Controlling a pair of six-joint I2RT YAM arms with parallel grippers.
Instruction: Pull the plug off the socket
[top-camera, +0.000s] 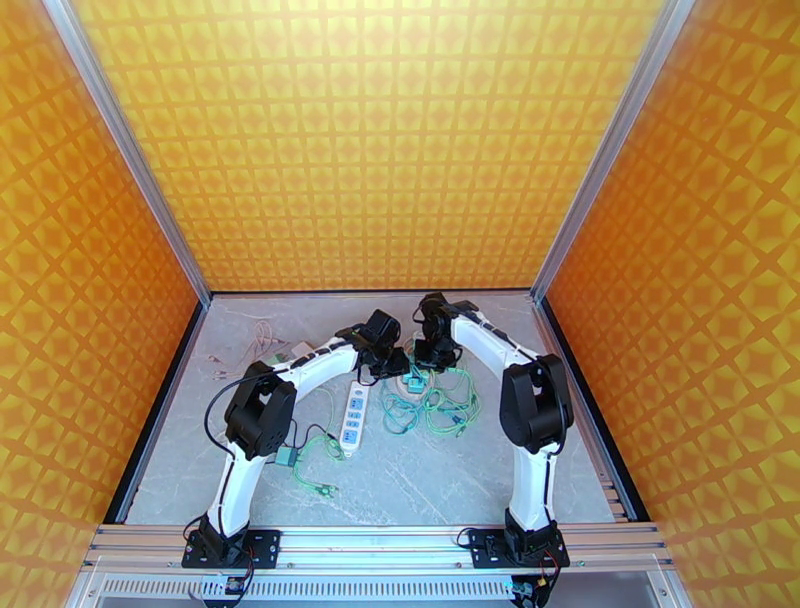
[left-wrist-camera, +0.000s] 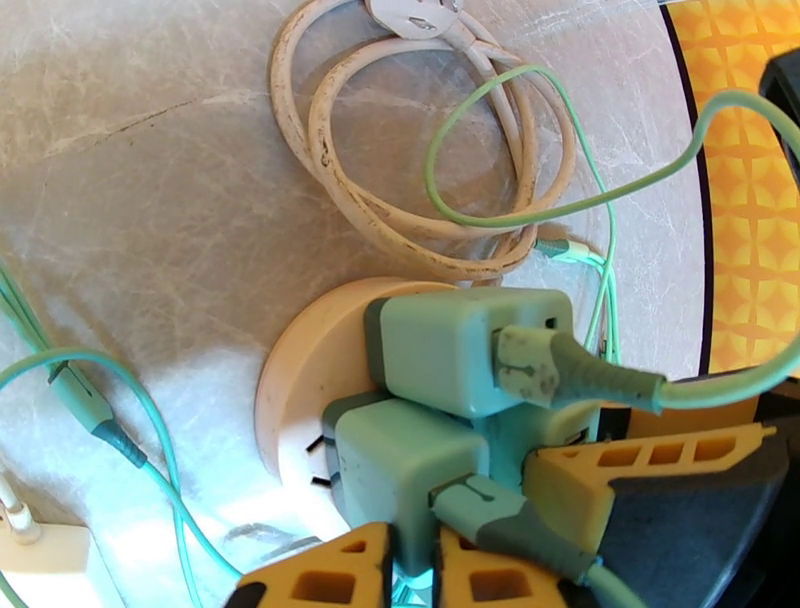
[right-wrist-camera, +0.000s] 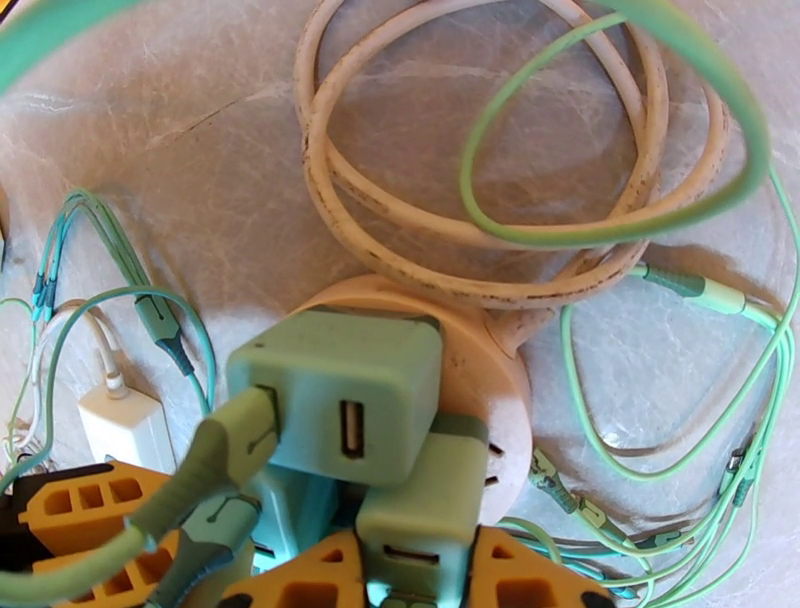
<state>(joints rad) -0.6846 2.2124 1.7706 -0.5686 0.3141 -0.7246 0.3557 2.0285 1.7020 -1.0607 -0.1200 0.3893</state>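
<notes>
Clamping left jaws fully onto one green charger (left-wrist-camera: 395, 470), nipping the neighbouring charger (right-wrist-camera: 420, 525) in slightly parted right jaws, probably bracing one to pull the other off the round socket (left-wrist-camera: 300, 370), toward the tabletop's (top-camera: 480, 470) far edge, midway across.

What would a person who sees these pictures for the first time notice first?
First, the round socket in the middle of the table, crowded with three green plugs; the left gripper and the right gripper each clamp one plug. Next, the coiled white cable behind the socket, crossed by thin green cables. Last, the bright orange patterned walls all around.
</notes>
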